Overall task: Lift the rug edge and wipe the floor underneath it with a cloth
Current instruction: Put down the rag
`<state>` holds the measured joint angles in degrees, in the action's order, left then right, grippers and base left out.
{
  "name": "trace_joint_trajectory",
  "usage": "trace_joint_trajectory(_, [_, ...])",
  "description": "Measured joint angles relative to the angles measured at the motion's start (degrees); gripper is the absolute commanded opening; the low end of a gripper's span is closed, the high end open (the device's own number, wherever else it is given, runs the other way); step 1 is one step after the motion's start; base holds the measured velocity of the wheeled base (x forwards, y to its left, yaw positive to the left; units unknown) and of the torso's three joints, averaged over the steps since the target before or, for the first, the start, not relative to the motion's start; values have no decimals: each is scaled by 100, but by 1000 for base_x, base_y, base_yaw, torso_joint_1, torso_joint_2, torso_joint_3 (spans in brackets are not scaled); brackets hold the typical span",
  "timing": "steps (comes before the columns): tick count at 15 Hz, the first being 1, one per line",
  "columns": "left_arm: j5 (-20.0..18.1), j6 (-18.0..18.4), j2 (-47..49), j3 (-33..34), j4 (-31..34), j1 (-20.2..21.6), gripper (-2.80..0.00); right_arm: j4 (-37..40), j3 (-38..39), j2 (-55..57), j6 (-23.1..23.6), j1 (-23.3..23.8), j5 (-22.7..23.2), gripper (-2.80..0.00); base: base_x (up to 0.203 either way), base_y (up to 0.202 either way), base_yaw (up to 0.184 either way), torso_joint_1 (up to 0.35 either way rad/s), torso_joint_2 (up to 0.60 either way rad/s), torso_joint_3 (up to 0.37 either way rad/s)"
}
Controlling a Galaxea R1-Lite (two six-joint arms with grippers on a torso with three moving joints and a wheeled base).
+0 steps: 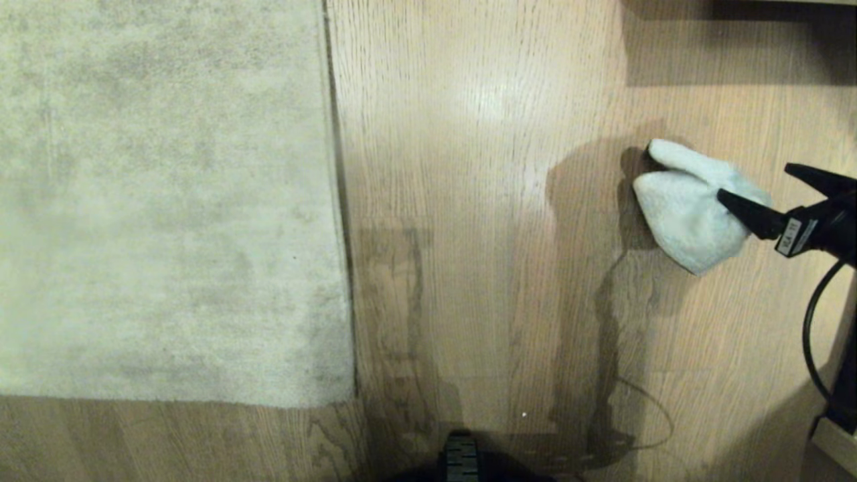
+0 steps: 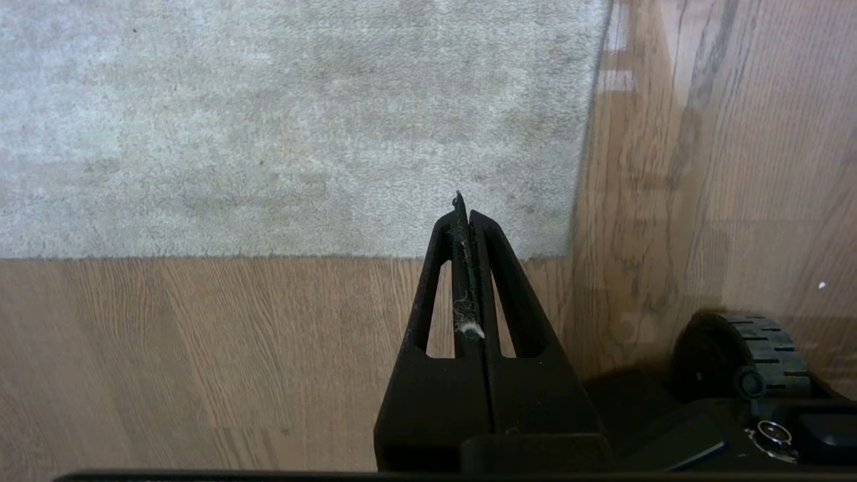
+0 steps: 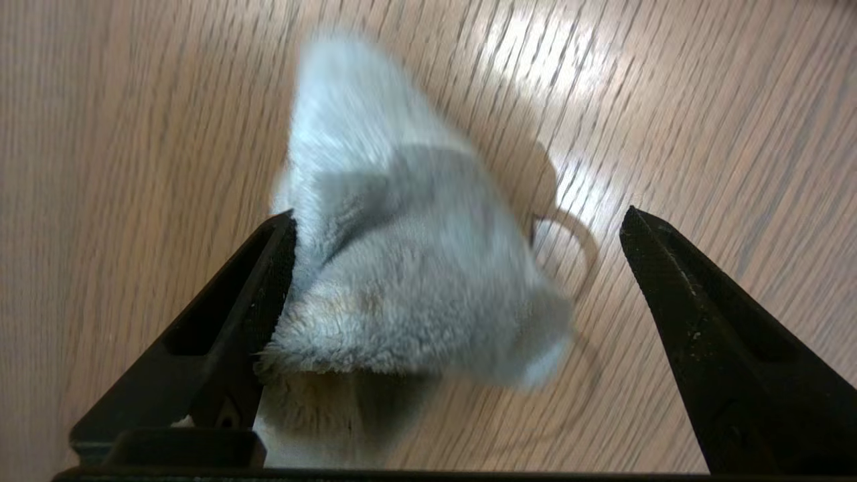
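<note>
Head view: we see the cloth (image 1: pixel 693 204) hanging off the floor (image 1: pixel 482 201) at one finger of the right gripper, well right of the rug edge (image 1: pixel 338 221), long axis pointing away from us. Right gripper (image 1: pixel 763 194) spread wide around it; left gripper (image 2: pixel 463 221) closed, near the rug corner.

A small white speck (image 1: pixel 523 415) lies on the floor (image 1: pixel 469 201) near the lower edge of my head view, apart from anything else. A pale strip (image 1: pixel 803 2) runs along the top right corner, with a dark shadow band (image 1: pixel 736 47) just below it. A pale flat edge (image 1: pixel 832 438) shows at lower right; I cannot tell what it belongs to.
</note>
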<state>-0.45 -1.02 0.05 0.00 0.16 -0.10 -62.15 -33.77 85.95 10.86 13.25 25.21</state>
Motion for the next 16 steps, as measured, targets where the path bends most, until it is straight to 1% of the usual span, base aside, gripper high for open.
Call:
trace_joint_trajectory(3, [0, -1, 0, 0, 2, 0, -280, -6, -262, 133, -111, 87, -18, 0, 0, 0, 0, 0, 0, 0])
trace_joint_trajectory(7, [-2, 1, 0, 0, 2, -1, -280, -194, -833, 390, -147, 216, -30, 0, 0, 0, 0, 0, 0, 0])
trace_joint_trajectory(9, [1, 0, 0, 0, 0, -1, -280, -185, -883, 479, -146, 284, -46, 0, 0, 0, 0, 0, 0, 0])
trace_joint_trajectory(12, [-1, 0, 0, 0, 1, 0, -280, -209, -811, 657, -136, 595, -83, 0, 0, 0, 0, 0, 0, 0])
trace_joint_trajectory(16, [-1, 0, 0, 0, 2, 0, -280, -223, -798, 1109, -57, 712, -83, 0, 0, 0, 0, 0, 0, 0])
